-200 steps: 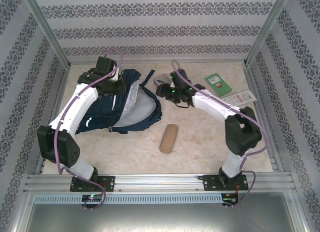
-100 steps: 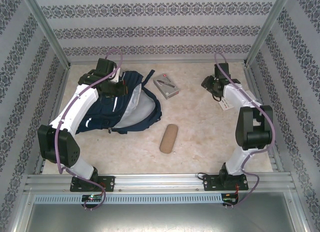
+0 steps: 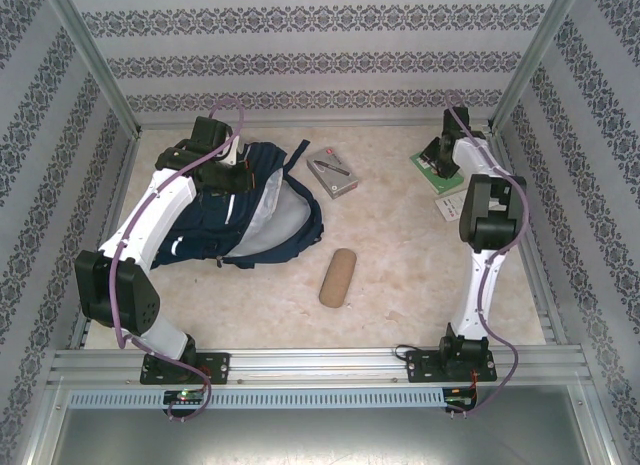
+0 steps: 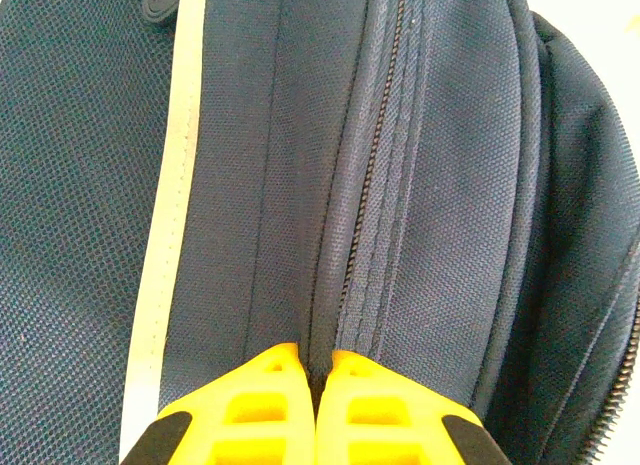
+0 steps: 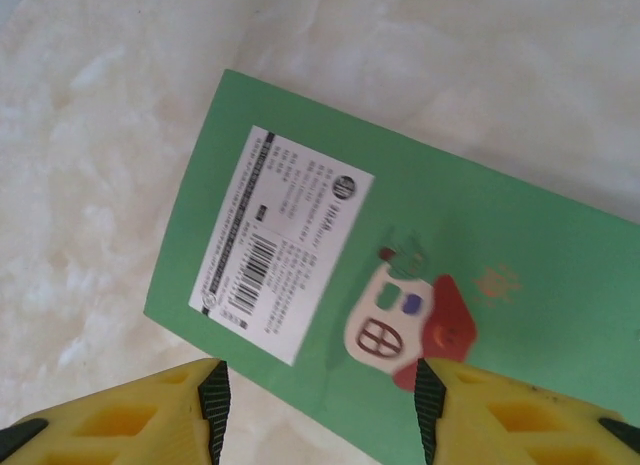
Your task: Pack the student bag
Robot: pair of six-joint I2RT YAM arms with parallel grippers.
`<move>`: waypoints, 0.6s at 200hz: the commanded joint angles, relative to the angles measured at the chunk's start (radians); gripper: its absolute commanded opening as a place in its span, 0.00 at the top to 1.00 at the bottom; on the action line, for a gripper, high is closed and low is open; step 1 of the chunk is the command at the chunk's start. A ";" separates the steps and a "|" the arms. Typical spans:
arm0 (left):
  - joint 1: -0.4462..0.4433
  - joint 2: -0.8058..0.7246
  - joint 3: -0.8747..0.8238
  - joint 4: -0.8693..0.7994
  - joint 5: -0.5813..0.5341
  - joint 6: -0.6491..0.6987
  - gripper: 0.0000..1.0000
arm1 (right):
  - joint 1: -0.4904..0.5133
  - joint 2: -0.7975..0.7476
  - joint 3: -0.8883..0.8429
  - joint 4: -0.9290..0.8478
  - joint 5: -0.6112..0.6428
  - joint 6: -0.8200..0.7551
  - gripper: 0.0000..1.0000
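Observation:
The student bag (image 3: 250,213), a large navy backpack with a pale lining showing at its open mouth, lies at the back left. My left gripper (image 3: 226,171) sits on its top edge. In the left wrist view its yellow fingers (image 4: 260,405) are shut on a fold of navy fabric beside the zipper (image 4: 375,155). My right gripper (image 3: 436,161) hangs at the back right over a green book (image 3: 430,175). In the right wrist view it is open (image 5: 320,405), with the green book (image 5: 480,245) lying flat on the table below, between its fingertips.
A grey box (image 3: 333,173) lies just right of the bag's straps. A tan pencil case (image 3: 337,277) rests mid-table. A white booklet (image 3: 449,205) sits beside the green book, near the right wall. The enclosure's frame posts stand at both back corners.
My right arm has swung from beside the grey box across to the back right, over the green book, its jaws narrowing slightly. The left arm and the bag have not moved.

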 commanded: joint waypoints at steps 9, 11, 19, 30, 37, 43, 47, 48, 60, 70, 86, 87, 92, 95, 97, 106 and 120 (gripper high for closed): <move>0.016 -0.039 0.026 -0.058 0.003 -0.022 0.98 | 0.021 0.035 0.034 -0.117 -0.035 -0.023 0.47; 0.015 -0.040 0.025 -0.057 0.002 -0.022 0.97 | 0.023 0.034 0.030 -0.117 -0.038 -0.023 0.47; 0.015 -0.042 0.020 -0.053 0.001 -0.022 0.97 | 0.032 0.032 0.014 -0.121 -0.055 -0.017 0.47; 0.016 -0.044 0.014 -0.047 0.005 -0.020 0.96 | 0.042 0.027 -0.013 -0.121 -0.085 -0.005 0.47; 0.016 -0.045 0.011 -0.044 0.007 -0.019 0.96 | 0.051 0.018 -0.036 -0.117 -0.104 0.001 0.47; 0.015 -0.043 0.009 -0.040 0.009 -0.019 0.95 | 0.061 0.005 -0.063 -0.109 -0.117 0.005 0.47; 0.016 -0.043 0.008 -0.038 0.011 -0.018 0.95 | 0.070 -0.006 -0.083 -0.102 -0.121 0.007 0.47; 0.016 -0.043 0.007 -0.037 0.011 -0.018 0.95 | 0.071 -0.009 -0.088 -0.100 -0.121 0.008 0.47; 0.015 -0.043 0.002 -0.028 0.016 -0.015 0.94 | 0.100 -0.049 -0.148 -0.082 -0.118 0.013 0.47; 0.015 -0.041 -0.002 -0.023 0.022 -0.013 0.94 | 0.122 -0.080 -0.203 -0.063 -0.124 0.025 0.46; 0.015 -0.039 -0.009 -0.012 0.032 -0.009 0.93 | 0.162 -0.130 -0.284 -0.048 -0.142 0.040 0.46; 0.015 -0.040 -0.010 -0.012 0.032 -0.009 0.93 | 0.165 -0.133 -0.290 -0.048 -0.142 0.042 0.46; 0.016 -0.038 -0.012 -0.008 0.036 -0.008 0.93 | 0.177 -0.150 -0.319 -0.043 -0.142 0.048 0.46; 0.016 -0.037 -0.013 -0.007 0.037 -0.008 0.93 | 0.185 -0.161 -0.333 -0.044 -0.142 0.052 0.46; 0.015 -0.037 -0.012 -0.006 0.038 -0.006 0.93 | 0.190 -0.169 -0.343 -0.043 -0.143 0.055 0.46; 0.015 -0.037 -0.015 0.000 0.046 -0.005 0.92 | 0.213 -0.205 -0.394 -0.035 -0.148 0.060 0.47; 0.016 -0.034 -0.018 0.009 0.056 -0.002 0.91 | 0.248 -0.267 -0.485 -0.020 -0.141 0.078 0.47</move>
